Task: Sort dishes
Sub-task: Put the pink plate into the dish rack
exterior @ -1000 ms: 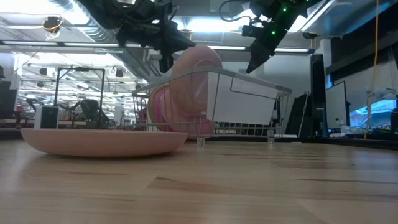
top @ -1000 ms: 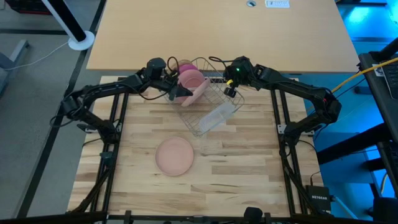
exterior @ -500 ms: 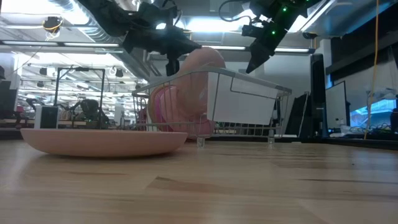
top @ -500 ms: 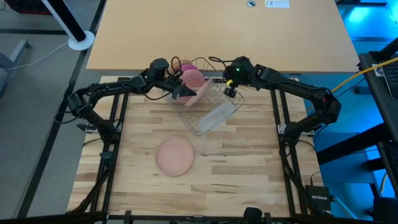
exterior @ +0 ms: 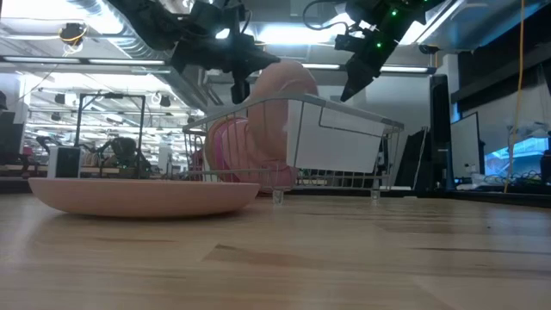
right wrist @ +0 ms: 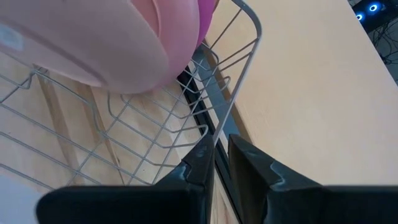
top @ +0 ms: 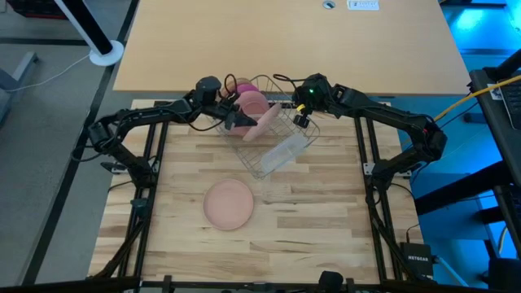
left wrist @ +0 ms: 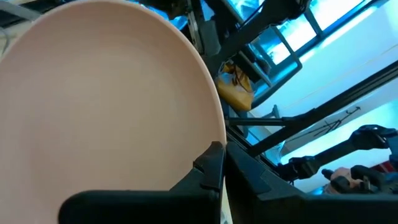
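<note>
The left gripper [top: 234, 122] is clamped on the rim of the pale pink plate [top: 254, 107], holding it on edge over the wire rack [top: 277, 138] at the far side of the table [top: 326, 220]. The magenta plate [exterior: 225, 146] already stands inside the rack, just behind it. The tan-orange plate [top: 229, 203] lies flat on the near part of the table, well apart from the rest.

These look like light, stiff plastic plates with a smooth, probably slippery surface, so the rim is really the only place to pinch. I'd guess a plate held on edge can swivel in the fingers if bumped.

The right gripper [top: 302, 119] is held still, slightly open, above the rack, holding nothing. In the way: the rack's upright wires, the magenta plate's slot and a translucent cup [top: 285, 153] on the rack's near side.
</note>
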Controlling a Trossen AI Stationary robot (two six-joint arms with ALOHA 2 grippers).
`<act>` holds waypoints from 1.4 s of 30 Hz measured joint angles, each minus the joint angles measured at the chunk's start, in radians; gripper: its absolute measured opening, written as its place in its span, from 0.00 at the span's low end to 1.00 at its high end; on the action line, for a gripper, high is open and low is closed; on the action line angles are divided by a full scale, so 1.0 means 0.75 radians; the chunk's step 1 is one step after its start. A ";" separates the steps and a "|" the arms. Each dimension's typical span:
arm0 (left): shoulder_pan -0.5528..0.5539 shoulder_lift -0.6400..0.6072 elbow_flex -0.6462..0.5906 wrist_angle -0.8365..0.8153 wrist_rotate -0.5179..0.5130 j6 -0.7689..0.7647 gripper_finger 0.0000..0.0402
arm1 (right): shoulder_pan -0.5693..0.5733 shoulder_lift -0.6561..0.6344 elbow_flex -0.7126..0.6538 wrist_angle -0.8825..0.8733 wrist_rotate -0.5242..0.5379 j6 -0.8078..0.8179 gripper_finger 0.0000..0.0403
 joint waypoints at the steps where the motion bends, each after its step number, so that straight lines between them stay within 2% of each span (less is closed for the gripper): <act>1: 0.000 0.000 0.000 -0.015 0.000 -0.002 0.00 | 0.000 0.000 0.000 0.000 0.000 0.000 0.13; 7: 0.024 -0.003 0.000 -0.124 -0.008 0.010 0.00 | 0.000 0.000 0.000 0.000 0.000 0.000 0.13; 18: 0.066 -0.004 0.002 -0.135 -0.021 -0.028 0.00 | 0.000 0.000 0.000 -0.001 -0.004 0.000 0.13; 38: 0.290 -0.005 0.003 -0.180 -0.050 -0.032 0.00 | 0.000 -0.001 0.000 -0.001 -0.005 0.000 0.13; 42: 0.316 0.005 -0.004 -0.313 -0.064 0.029 0.00 | 0.000 -0.001 0.000 -0.002 -0.006 0.000 0.13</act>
